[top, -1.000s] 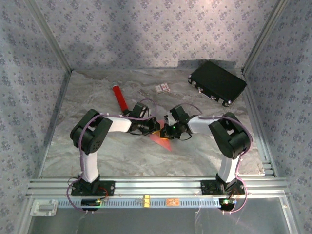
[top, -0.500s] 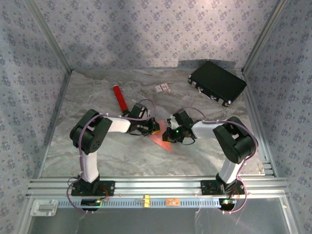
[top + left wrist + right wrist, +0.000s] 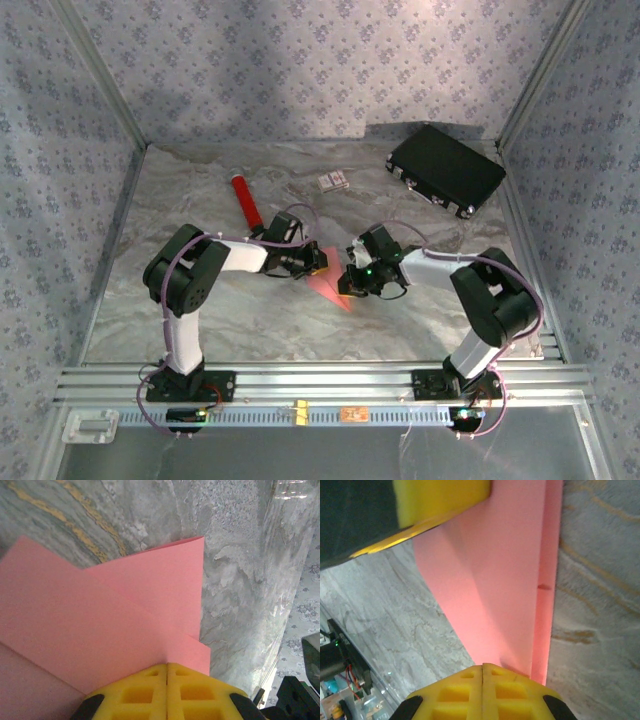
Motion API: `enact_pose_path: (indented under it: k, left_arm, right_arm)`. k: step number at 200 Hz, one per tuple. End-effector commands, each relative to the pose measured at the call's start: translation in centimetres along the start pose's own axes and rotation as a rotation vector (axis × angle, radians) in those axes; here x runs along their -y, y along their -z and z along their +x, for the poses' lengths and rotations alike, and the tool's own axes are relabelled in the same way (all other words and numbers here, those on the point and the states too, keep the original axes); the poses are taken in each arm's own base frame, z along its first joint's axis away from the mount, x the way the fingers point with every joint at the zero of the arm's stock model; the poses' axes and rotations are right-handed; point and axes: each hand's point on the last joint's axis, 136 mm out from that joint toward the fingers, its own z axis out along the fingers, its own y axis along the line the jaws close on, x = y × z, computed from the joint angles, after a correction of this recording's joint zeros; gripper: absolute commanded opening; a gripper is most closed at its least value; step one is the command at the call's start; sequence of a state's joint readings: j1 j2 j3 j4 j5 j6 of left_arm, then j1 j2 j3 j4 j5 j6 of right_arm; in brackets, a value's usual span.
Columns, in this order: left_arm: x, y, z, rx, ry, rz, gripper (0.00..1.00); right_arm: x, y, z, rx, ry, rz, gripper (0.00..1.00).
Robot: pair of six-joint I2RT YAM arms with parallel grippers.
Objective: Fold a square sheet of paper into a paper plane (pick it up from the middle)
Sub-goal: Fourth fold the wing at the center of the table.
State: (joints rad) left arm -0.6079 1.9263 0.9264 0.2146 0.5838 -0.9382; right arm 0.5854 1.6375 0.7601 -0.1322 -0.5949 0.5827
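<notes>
Where the arms meet: at mid-table, seen from overhead, the left gripper and right gripper close in on one pink paper sheet from opposite sides.
Paper: partly folded, with layered flaps and a straight crease; it is under the two grippers, seen against the marbled table, its pointed end angled toward the near edge.
Left gripper, wrist view: the yellow pads are pressed together with no gap at the left gripper, pressing down on top of the sheet where two flaps overlap.
Right gripper, wrist view: the right gripper is likewise fully closed and slides along the top of the pink sheet toward its narrow end; a yellow pad of the other arm presses on the far end.
Contact with table: whether the paper's lower edge touches the surface cannot be told.
Background: a glossy red cylinder lies behind the left arm, a small white-and-red card sits further back, and a black case rests in the far right corner, all well apart from the paper.
</notes>
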Motion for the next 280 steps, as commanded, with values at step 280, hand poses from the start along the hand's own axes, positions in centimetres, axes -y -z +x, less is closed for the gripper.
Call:
enact_pose_path:
  k: [280]
  left_arm:
    - [-5.7,-0.7,1.5,-0.022,0.104,-0.156,0.06]
  right_arm:
    - [1.0,-2.8,-2.2,-0.021,-0.055,0.072,0.0]
